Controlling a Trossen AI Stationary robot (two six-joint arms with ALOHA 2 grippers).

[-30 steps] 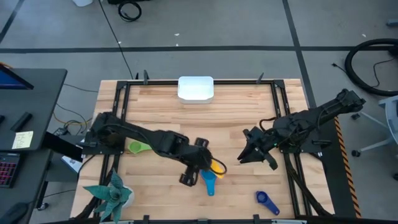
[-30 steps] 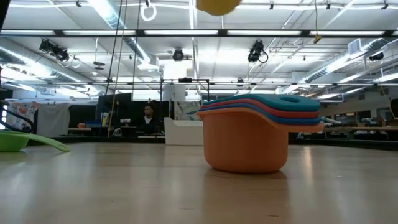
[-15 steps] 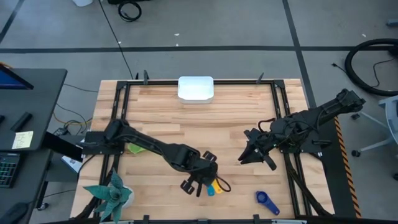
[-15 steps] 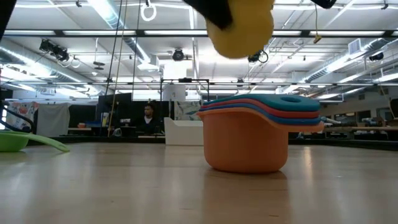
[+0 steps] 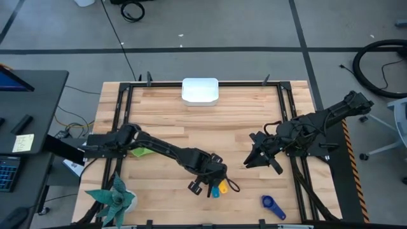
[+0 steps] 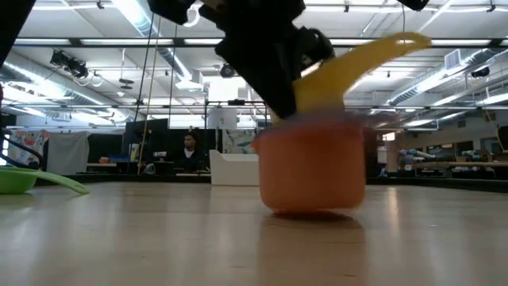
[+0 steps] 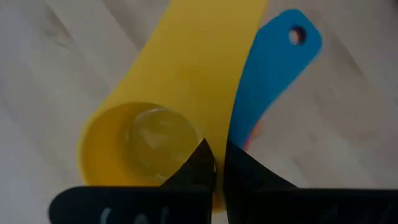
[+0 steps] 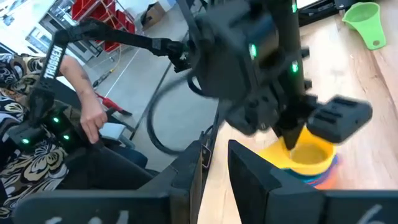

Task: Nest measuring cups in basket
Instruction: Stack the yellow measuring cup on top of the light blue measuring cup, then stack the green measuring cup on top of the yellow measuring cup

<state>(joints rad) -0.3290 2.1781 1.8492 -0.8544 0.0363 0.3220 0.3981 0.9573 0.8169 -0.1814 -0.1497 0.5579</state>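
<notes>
Near the table's front edge, our left pincer [image 5: 216,185] pinches the yellow cup [image 6: 333,83] over the nested stack [image 6: 311,171]; we should seat it level before releasing, right pincer [image 5: 261,158] waiting slightly spread.

The left arm stretches toward the table's near edge, left gripper [image 5: 215,185] pinched closed. The right arm waits folded by the right edge, right gripper [image 5: 249,161] pointing inward.

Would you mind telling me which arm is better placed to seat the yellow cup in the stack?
Left. Its end effector already grips the yellow cup directly over the orange-bottomed stack; the right end effector waits apart, holding nothing.
</notes>
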